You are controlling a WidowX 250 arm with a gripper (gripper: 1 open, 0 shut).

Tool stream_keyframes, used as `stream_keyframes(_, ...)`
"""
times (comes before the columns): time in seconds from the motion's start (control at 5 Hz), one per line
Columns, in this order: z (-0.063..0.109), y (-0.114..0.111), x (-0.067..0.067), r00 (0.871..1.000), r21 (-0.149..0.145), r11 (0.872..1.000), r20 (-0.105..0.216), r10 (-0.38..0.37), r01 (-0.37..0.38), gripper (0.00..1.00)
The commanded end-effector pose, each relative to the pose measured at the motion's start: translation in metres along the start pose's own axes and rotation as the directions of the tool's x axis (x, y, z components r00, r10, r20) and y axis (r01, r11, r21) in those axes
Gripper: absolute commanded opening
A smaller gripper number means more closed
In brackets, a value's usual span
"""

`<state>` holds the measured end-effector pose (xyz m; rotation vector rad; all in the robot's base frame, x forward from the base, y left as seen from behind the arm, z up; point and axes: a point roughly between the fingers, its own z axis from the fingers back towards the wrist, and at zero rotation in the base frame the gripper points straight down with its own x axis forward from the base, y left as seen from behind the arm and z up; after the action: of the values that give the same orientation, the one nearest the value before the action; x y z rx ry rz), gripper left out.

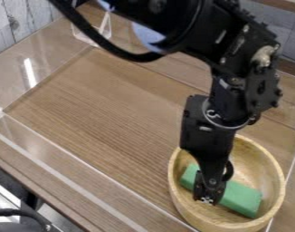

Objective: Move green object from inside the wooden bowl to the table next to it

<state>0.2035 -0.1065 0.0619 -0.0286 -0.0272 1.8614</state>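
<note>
Camera view: black arm reaches into the wooden bowl

Camera view from above the near corner shows, at the left, a low wall of clear acrylic (42, 136) running along the table (101, 109), glossy and catching pale reflections. The table's top is brown with fine straight wood grain running diagonally. Moving right, a thick black arm (211, 54) with matte, rounded housings comes down from the top and bends to a blocky wrist. Below it the gripper (211, 189) points down into the wooden bowl (273, 163), a round, shallow, light tan dish with a thick smooth rim, sitting near the right front corner. The narrow black jaws are small and dark against the bowl, and I cannot tell whether they stand apart or together. Inside the bowl lies the green object (241, 197), a flat mint-green rectangular block with soft edges, resting on the bowl's floor right beside the gripper tip, partly covered by it.
</note>
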Motion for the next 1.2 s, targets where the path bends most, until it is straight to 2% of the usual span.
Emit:
stream_keyframes(0.0,-0.001,-0.004,0.0,1.0,-0.023,1.0,-0.01,0.02,-0.02,1.0)
stream_keyframes(0.2,-0.015,0.003,0.004,0.997,-0.021,0.997,0.001,0.078,-0.078,1.0)
stream_keyframes(0.4,-0.026,0.009,0.008,0.991,-0.023,0.991,0.007,0.135,-0.134,0.0)
stream_keyframes(0.6,-0.029,0.014,0.014,0.983,-0.023,0.983,0.009,0.184,-0.184,0.0)
stream_keyframes(0.8,-0.02,0.013,0.022,0.975,-0.023,0.974,0.002,0.224,-0.224,0.0)
stream_keyframes(1.0,-0.001,0.001,0.033,0.97,-0.023,0.97,-0.03,0.241,-0.242,0.0)
